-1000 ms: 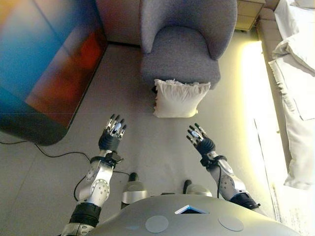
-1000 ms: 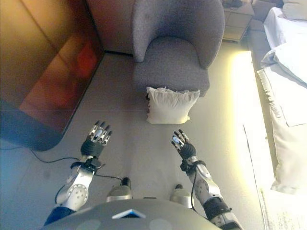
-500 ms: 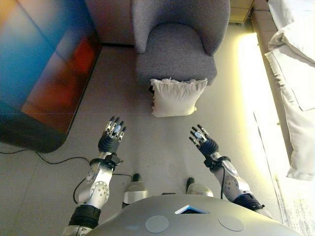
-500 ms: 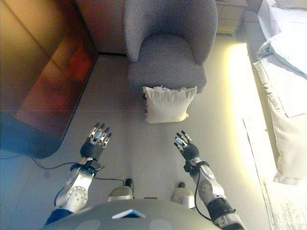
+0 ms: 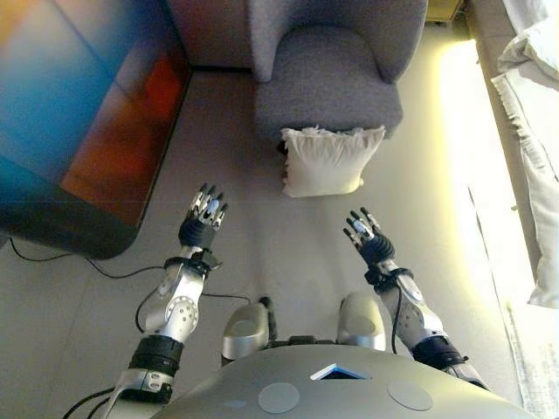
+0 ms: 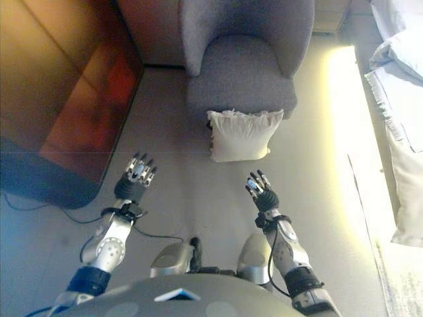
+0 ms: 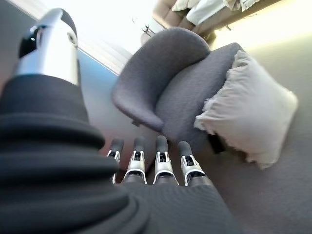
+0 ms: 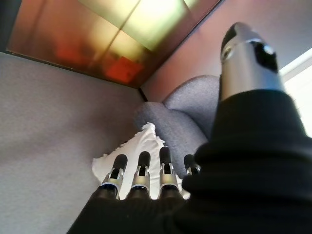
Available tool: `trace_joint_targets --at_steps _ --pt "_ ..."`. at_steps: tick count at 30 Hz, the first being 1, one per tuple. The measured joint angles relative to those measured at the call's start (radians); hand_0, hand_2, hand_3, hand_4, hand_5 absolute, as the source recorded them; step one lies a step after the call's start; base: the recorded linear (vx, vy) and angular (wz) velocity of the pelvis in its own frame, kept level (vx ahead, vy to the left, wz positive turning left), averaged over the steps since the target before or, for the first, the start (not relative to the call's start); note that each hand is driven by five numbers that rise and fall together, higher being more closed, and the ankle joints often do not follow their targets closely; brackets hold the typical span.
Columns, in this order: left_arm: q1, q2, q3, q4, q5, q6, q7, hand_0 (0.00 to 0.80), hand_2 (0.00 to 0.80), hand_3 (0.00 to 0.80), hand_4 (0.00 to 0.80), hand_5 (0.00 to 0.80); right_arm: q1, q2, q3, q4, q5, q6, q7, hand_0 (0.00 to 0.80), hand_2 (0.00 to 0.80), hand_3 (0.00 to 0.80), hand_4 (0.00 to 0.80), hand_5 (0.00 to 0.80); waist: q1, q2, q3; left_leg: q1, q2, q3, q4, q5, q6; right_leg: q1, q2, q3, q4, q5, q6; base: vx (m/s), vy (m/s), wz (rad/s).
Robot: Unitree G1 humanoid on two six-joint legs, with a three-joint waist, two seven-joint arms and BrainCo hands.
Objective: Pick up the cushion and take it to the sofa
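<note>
A cream cushion [image 5: 329, 161] with a frilled top edge stands on the grey floor, leaning against the front of a grey armchair [image 5: 327, 83]. It also shows in the left wrist view [image 7: 248, 117] and the right wrist view [image 8: 134, 158]. My left hand [image 5: 203, 220] is open and empty, held above the floor short of the cushion and to its left. My right hand [image 5: 369, 239] is open and empty, short of the cushion and a little to its right. Neither hand touches the cushion.
A dark glossy cabinet [image 5: 70, 122] stands along the left. A bed with white bedding [image 5: 537, 131] runs down the right side, with a lit strip of floor beside it. Bare grey floor [image 5: 279, 236] lies between my hands and the cushion.
The whole picture has shifted, so the camera moved. Both hands stay open and empty, still short of the cushion.
</note>
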Motion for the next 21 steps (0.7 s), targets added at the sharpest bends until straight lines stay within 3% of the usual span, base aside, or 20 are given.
trace_joint_targets --at_steps 3,7,10,11,12,13,14,15,16,17,18,19,21 --pt "0.033 0.022 0.006 -0.004 0.0 0.024 0.001 0.0 0.0 0.0 0.0 0.0 0.004 -0.007 -0.006 -0.008 0.019 0.0 0.002 0.0 0.0 0.0 0.0 0.0 0.004 -0.029 0.005 0.023 -0.026 -0.001 -0.049 0.019 0.016 0.014 -0.004 -0.006 -0.159 -0.047 0.02 0.448 -0.234 0.01" --pt "0.047 0.02 0.005 -0.003 0.0 0.029 -0.007 0.0 0.0 0.0 0.0 0.0 -0.001 -0.008 -0.004 -0.015 0.041 0.013 0.011 0.0 0.0 0.0 0.0 0.0 -0.012 -0.061 0.019 0.034 -0.057 -0.007 -0.058 0.022 0.02 0.052 -0.039 -0.049 -0.545 -0.045 0.065 0.48 -0.092 0.0" --pt "0.079 0.015 -0.002 -0.003 -0.001 0.031 -0.028 0.0 0.0 0.0 0.0 0.0 0.011 -0.008 -0.014 -0.008 0.056 0.029 0.011 0.0 0.0 0.0 0.0 0.0 -0.034 -0.091 0.003 0.035 -0.055 -0.051 -0.071 0.003 -0.013 0.073 -0.024 -0.058 -0.576 -0.01 0.07 0.521 -0.115 0.4" --pt "0.085 0.014 -0.014 -0.004 -0.001 0.032 -0.037 0.0 0.0 0.0 0.0 0.0 0.014 -0.004 -0.03 0.003 0.057 0.034 0.01 0.0 0.0 0.0 0.0 0.0 -0.034 -0.093 0.0 0.064 -0.051 -0.08 -0.101 0.003 -0.02 0.077 -0.01 -0.061 -0.566 0.002 0.064 0.522 -0.135 0.63" --pt "0.09 0.002 -0.027 -0.003 0.0 0.032 -0.042 0.0 0.0 0.0 0.0 0.0 0.021 -0.009 -0.047 0.009 0.057 0.036 0.012 0.0 0.0 0.0 0.0 0.0 -0.052 -0.074 0.006 0.067 -0.038 -0.097 -0.036 -0.012 -0.029 0.098 0.016 -0.067 -0.568 0.005 0.066 0.502 -0.149 0.48" --pt "0.105 -0.023 -0.034 -0.004 0.0 0.032 -0.041 0.0 0.0 0.0 0.0 0.0 0.021 -0.026 -0.053 0.009 0.056 0.038 0.01 0.0 0.0 0.0 0.0 0.0 -0.055 -0.052 0.002 0.087 -0.022 -0.097 0.019 -0.048 -0.042 0.115 0.042 -0.071 -0.56 0.011 0.056 0.491 -0.169 0.39" --pt "0.125 -0.047 -0.035 -0.013 0.0 0.032 -0.038 0.0 0.0 0.0 0.0 0.0 0.022 -0.051 -0.054 0.002 0.055 0.038 0.01 0.0 0.0 0.0 0.0 0.0 -0.062 -0.027 -0.012 0.134 0.003 -0.095 -0.023 -0.084 -0.043 0.125 0.071 -0.071 -0.534 0.014 0.031 0.472 -0.182 0.25" --pt "0.132 -0.056 -0.034 -0.026 0.0 0.03 -0.027 0.0 0.0 0.0 0.0 0.0 0.023 -0.057 -0.056 0.004 0.046 0.039 0.009 0.0 0.0 0.0 0.0 0.0 -0.071 -0.019 -0.022 0.177 0.022 -0.087 -0.079 -0.093 -0.079 0.112 0.087 -0.067 -0.484 -0.012 -0.013 0.453 -0.189 0.04" --pt "0.141 -0.057 -0.034 -0.039 0.0 0.023 -0.014 0.0 0.0 0.0 0.0 0.0 0.024 -0.06 -0.052 0.003 0.034 0.044 0.008 0.0 0.0 0.0 0.0 0.0 -0.068 -0.02 -0.035 0.198 0.034 -0.077 -0.106 -0.093 -0.08 0.102 0.099 -0.056 -0.444 -0.039 -0.05 0.407 -0.19 -0.15" --pt "0.144 -0.055 -0.03 -0.041 0.001 0.017 0.002 0.0 0.0 0.0 0.0 0.0 0.024 -0.06 -0.047 -0.002 0.021 0.048 0.008 0.0 0.0 0.0 0.0 0.0 -0.071 -0.008 -0.051 0.207 0.058 -0.07 -0.119 -0.095 -0.093 0.095 0.127 -0.057 -0.417 -0.06 -0.055 0.403 -0.21 -0.21" --pt "0.145 -0.049 -0.015 -0.043 0.002 0.013 0.021 0.0 0.0 0.0 0.0 0.0 0.026 -0.064 -0.032 -0.014 0.01 0.06 0.01 0.0 0.0 0.0 0.0 0.0 -0.078 -0.01 -0.074 0.209 0.079 -0.07 -0.113 -0.094 -0.121 0.086 0.154 -0.045 -0.387 -0.099 -0.067 0.416 -0.243 -0.05" --pt "0.14 -0.044 0.001 -0.044 0.002 0.008 0.031 0.0 0.0 0.0 0.0 0.0 0.023 -0.063 -0.027 -0.018 0.007 0.066 0.012 0.0 0.0 0.0 0.0 0.0 -0.086 -0.013 -0.083 0.208 0.095 -0.073 -0.096 -0.093 -0.127 0.082 0.168 -0.047 -0.366 -0.123 -0.075 0.344 -0.235 0.05" --pt "0.115 -0.024 0.006 -0.041 0.002 -0.002 0.049 0.0 0.0 0.0 0.0 0.0 0.021 -0.054 -0.027 -0.014 0.007 0.068 0.024 0.0 0.0 0.0 0.0 0.0 -0.086 -0.06 -0.095 0.106 0.09 -0.062 0.123 -0.064 -0.164 0.083 0.157 -0.046 -0.348 -0.143 -0.106 0.379 -0.267 -0.12"
